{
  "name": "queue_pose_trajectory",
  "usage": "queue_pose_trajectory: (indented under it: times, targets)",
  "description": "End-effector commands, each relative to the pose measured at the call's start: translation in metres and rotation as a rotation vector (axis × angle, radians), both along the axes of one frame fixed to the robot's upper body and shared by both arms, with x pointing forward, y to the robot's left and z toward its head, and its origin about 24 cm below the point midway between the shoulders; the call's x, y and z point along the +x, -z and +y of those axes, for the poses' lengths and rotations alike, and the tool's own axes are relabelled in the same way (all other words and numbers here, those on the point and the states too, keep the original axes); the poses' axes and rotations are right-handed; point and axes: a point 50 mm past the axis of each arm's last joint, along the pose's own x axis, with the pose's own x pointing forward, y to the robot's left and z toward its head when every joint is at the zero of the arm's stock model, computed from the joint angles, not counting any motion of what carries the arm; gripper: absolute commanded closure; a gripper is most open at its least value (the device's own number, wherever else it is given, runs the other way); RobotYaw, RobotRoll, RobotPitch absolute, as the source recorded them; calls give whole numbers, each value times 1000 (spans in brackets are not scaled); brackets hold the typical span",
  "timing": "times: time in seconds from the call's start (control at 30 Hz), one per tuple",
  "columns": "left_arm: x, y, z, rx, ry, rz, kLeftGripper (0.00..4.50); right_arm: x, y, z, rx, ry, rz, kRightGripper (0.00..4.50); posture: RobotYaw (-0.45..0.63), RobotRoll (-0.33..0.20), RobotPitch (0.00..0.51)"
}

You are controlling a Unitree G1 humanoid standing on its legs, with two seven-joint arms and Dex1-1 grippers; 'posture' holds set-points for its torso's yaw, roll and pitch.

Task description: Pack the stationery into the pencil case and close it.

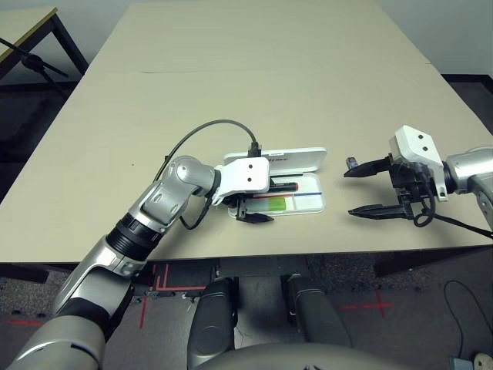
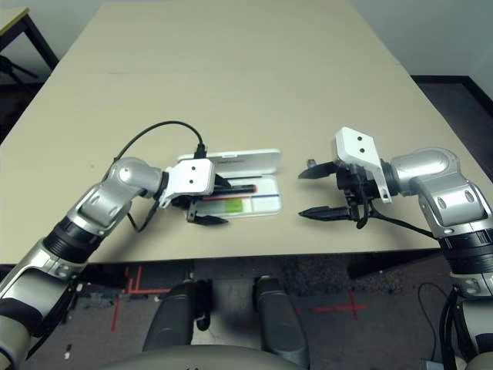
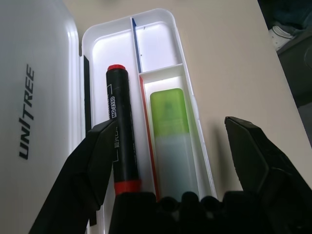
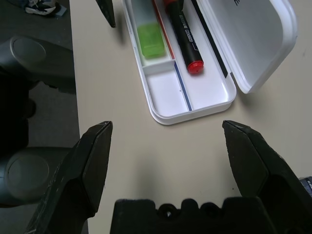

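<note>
A: Pencil case [image 1: 304, 202] lies open at the table's near edge; red marker [image 3: 120, 139] and highlighter [image 3: 170, 141] inside. Sharpener [image 1: 351, 163] out on the table, near the right gripper [image 1: 363, 190].

B: Both claws wide open, empty; left gripper [image 3: 170, 161] over the tray. Pinch the sharpener squarely, then drop it in the free end compartment

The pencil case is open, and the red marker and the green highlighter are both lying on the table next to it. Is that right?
Not quite. The pencil case is open, but the red marker and the green highlighter lie inside its tray, in side-by-side compartments, not on the table. The left wrist view shows this clearly.
</note>
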Motion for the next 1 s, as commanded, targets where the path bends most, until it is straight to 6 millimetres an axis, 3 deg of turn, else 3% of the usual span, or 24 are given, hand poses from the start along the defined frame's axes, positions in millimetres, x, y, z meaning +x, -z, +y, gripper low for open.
queue_pose_trajectory:
  times: [0.03,0.5,0.7,0.83,1.0]
  targets:
    - [-4,-6,12,0,-8,-4,59,0,-8,-3,12,10,-19,0,-74,0,128]
    - [-31,-41,61,-83,-54,-42,59,-7,-24,-31,19,139,18,0,-63,0,137]
    - [-44,-49,69,-119,-58,-32,59,-15,-21,-52,-185,342,68,0,-62,0,145]
    - [-47,-49,71,-123,-69,-25,59,-18,-22,-51,-195,499,172,0,-58,0,148]
    - [-48,-44,69,-116,-70,-25,59,-5,-22,-47,-187,722,159,0,-61,0,152]
